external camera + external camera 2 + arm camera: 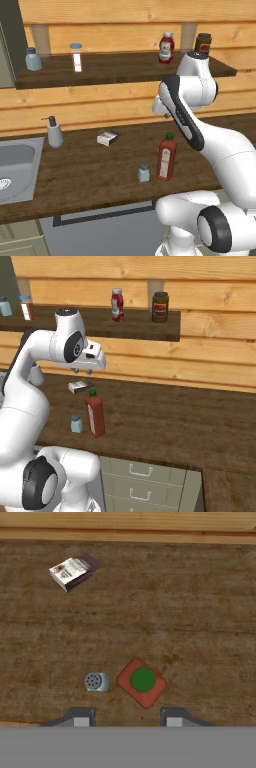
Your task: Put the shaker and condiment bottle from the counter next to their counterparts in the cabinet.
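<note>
We look straight down — shaker [96,682] just beside condiment bottle [142,682] on counter [190,612]; small box [72,571] well apart.

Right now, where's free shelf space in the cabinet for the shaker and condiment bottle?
Widest bare stretch of the cabinet shelf lies between the clear jar and the short red bottle. A narrower gap sits between the twin shaker and that jar. The right end is crowded: short red bottle and dark jar close together. Both counter items still stand side by side.

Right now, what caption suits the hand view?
Looking down on the shaker beside the condiment bottle, small box farther off.
</note>
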Tool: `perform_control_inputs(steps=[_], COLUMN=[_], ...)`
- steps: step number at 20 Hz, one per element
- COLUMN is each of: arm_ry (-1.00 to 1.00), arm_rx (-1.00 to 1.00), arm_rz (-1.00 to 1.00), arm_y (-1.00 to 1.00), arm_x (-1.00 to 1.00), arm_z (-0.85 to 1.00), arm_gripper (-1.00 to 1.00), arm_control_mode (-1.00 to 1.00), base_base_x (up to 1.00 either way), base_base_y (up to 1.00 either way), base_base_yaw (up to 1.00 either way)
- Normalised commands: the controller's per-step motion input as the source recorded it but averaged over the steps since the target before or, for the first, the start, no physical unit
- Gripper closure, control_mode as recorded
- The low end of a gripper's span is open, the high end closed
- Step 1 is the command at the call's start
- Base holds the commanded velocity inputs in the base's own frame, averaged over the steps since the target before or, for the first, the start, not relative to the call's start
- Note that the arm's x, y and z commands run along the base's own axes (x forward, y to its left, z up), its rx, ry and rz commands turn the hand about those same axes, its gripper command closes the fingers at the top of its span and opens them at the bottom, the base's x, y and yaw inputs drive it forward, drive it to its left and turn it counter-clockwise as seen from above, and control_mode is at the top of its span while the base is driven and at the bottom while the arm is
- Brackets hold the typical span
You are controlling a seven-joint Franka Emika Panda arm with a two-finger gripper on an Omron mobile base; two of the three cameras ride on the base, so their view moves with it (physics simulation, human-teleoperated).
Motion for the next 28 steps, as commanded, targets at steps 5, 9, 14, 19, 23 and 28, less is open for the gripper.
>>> perform_control_inputs(steps=[5, 9, 14, 19, 23, 28], arm_ry=[0.0, -0.01, -0.09, -0.05, 0.0, -0.04], arm_rx=[0.0, 0.0, 0.01, 0.03, 0.03, 0.02], arm_rz=[0.02, 0.13, 0.2, 0.0, 0.0, 0.04], arm_y=[-0.07, -0.25, -0.41, -0.12, -0.16, -0.22], arm_x=[-0.08, 0.0, -0.14, -0.26, -0.29, -0.31], arm_z=[-0.05, -0.03, -0.08, -0.22, -0.44, -0.32], arm_gripper=[-1.0, -1.0, -1.0, -1.0, -1.0, -1.0], arm_control_mode=[-1.0, -1.0, -1.0, -1.0, -1.0, -1.0], base_base_x=[0.0, 0.0, 0.0, 0.0, 0.0, 0.0], base_base_y=[0.0, 0.0, 0.0, 0.0, 0.0, 0.0], base_base_yaw=[0.0, 0.0, 0.0, 0.0, 0.0, 0.0])
